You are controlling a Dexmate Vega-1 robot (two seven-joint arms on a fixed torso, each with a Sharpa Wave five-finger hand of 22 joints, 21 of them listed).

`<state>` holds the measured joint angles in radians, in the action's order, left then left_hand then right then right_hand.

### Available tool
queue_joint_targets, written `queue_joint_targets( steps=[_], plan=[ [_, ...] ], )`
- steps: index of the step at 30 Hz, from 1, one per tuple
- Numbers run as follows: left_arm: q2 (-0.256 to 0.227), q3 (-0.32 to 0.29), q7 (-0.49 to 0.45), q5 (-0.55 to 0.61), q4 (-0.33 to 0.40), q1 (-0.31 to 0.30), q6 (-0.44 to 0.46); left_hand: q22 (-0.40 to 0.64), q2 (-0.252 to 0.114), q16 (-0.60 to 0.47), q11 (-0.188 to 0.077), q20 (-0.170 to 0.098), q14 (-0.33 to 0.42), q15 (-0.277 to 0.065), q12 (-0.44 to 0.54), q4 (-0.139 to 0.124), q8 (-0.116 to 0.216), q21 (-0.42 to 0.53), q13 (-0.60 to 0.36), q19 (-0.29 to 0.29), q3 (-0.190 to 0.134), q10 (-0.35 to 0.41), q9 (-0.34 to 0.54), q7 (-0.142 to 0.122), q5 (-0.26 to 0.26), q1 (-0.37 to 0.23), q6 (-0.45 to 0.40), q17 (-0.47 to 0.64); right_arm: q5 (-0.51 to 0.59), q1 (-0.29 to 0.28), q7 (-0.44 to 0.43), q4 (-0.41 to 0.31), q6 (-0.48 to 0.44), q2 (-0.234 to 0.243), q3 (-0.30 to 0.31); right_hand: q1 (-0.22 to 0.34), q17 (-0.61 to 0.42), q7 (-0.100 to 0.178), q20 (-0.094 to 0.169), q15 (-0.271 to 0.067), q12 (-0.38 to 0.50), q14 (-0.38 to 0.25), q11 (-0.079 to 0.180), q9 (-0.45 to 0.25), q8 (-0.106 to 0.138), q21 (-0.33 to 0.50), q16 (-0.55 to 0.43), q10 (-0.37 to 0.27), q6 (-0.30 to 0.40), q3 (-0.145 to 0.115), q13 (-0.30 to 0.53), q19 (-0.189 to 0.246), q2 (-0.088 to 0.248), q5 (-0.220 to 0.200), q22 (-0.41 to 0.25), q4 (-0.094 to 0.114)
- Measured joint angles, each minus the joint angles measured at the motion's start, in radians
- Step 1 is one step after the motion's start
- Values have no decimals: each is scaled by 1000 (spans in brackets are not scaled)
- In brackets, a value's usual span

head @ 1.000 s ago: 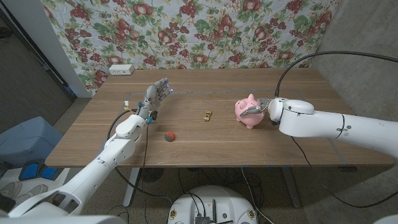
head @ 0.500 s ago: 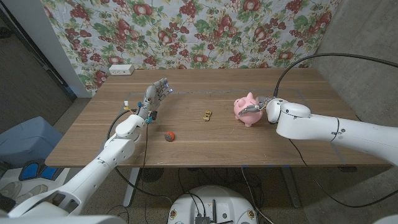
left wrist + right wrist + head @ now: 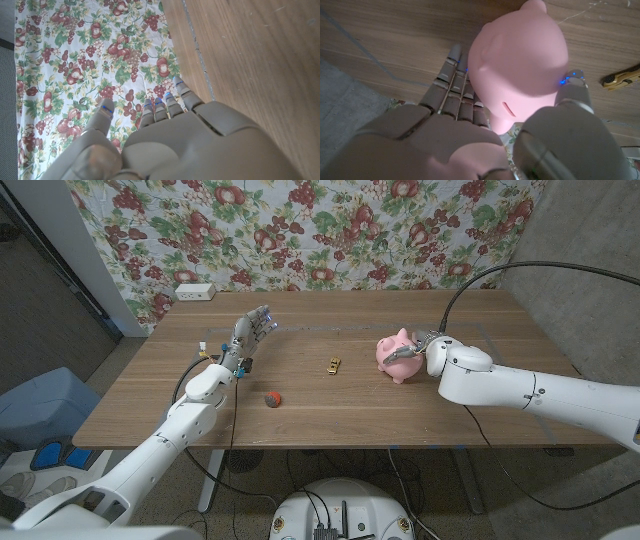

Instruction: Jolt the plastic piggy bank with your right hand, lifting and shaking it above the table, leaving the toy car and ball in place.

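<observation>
The right hand point(image 3: 412, 352) grips the pink piggy bank point(image 3: 396, 358), fingers point(image 3: 451, 80) along one flank and the thumb point(image 3: 574, 86) pressed on the other. Whether the pig touches the wooden table point(image 3: 330, 405) cannot be told. The yellow toy car point(image 3: 333, 364) lies to the robot's left of the piggy bank, well apart from it. The red ball point(image 3: 271, 397) lies farther from the pig, nearer the table's front edge. Beyond the ball, the left hand point(image 3: 252, 332) is held up above the table with spread fingers point(image 3: 155, 107), holding nothing.

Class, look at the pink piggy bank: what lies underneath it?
Under the piggy bank the wooden table shows all round. The robot hand grips its side. Its underside is covered, so contact cannot be judged.
</observation>
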<state>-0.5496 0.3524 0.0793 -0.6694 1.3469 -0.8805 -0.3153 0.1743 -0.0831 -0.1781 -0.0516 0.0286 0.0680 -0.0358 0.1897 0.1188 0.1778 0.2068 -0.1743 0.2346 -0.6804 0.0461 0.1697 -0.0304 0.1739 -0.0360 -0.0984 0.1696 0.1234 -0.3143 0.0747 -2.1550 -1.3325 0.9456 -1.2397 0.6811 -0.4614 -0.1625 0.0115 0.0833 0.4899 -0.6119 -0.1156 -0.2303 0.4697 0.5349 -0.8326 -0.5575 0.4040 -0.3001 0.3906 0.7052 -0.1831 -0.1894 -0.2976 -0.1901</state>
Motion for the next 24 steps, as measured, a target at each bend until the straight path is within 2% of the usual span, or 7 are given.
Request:
queue_joint_targets(
  steps=[2,3,5,8,16,17,24],
  plan=[
    [-1,0,1,0,1,0,1,0,0,0,0,0,0,0,0,0,0,0,0,0,0,0,0,0,0,0,0,0,-2,0,-4,5,-3,-2,0,9,0,-32,7,9,37,-48,-38,-6,37,51,-1,-39,32,0,30,22,-9,0,-31,0],
    [-1,0,1,0,1,0,1,0,0,0,0,0,0,0,0,0,0,0,0,0,0,0,0,0,0,0,0,0,-4,0,-7,8,-4,-4,0,14,-52,-32,14,19,51,-59,-44,-12,57,74,-4,-62,32,0,43,28,-14,0,-50,0],
    [-1,0,2,0,1,0,1,0,0,0,0,0,0,0,0,0,0,0,0,0,0,0,0,0,0,0,0,0,-6,0,-11,12,-6,-5,-1,26,-88,-35,17,17,81,-67,-49,-22,88,113,-34,-67,35,0,67,31,-26,0,-76,0],
    [-1,0,3,0,1,1,2,0,0,0,0,0,0,0,0,0,0,0,0,0,0,0,0,0,0,0,0,0,-11,-1,-19,17,-7,-8,-1,37,-125,-35,17,19,104,-69,-49,-34,111,142,-50,-67,35,0,80,31,-37,-8,-93,0],
    [-2,1,5,0,1,4,3,0,0,0,0,0,0,0,0,0,0,0,0,0,0,0,0,0,0,0,0,0,-18,-13,-51,23,-10,-12,5,47,-215,-35,23,22,115,-87,-50,-47,123,158,-62,-79,36,0,82,36,-47,-11,-100,0],
    [-2,1,5,0,1,4,3,0,0,0,0,0,0,0,0,0,0,0,0,0,0,0,0,0,0,0,0,0,-20,-17,-57,23,-10,-12,8,47,-236,-35,22,22,115,-87,-50,-48,123,159,-62,-79,36,0,103,36,-47,-11,-100,0],
    [-3,1,5,0,2,3,3,0,0,0,0,0,0,0,0,0,0,-4,0,0,0,0,0,0,0,0,0,0,-37,-68,-108,15,6,-5,57,47,-265,-35,19,22,122,-87,-50,-58,139,177,-70,-79,36,0,108,32,-47,-11,-104,0]
  ],
)
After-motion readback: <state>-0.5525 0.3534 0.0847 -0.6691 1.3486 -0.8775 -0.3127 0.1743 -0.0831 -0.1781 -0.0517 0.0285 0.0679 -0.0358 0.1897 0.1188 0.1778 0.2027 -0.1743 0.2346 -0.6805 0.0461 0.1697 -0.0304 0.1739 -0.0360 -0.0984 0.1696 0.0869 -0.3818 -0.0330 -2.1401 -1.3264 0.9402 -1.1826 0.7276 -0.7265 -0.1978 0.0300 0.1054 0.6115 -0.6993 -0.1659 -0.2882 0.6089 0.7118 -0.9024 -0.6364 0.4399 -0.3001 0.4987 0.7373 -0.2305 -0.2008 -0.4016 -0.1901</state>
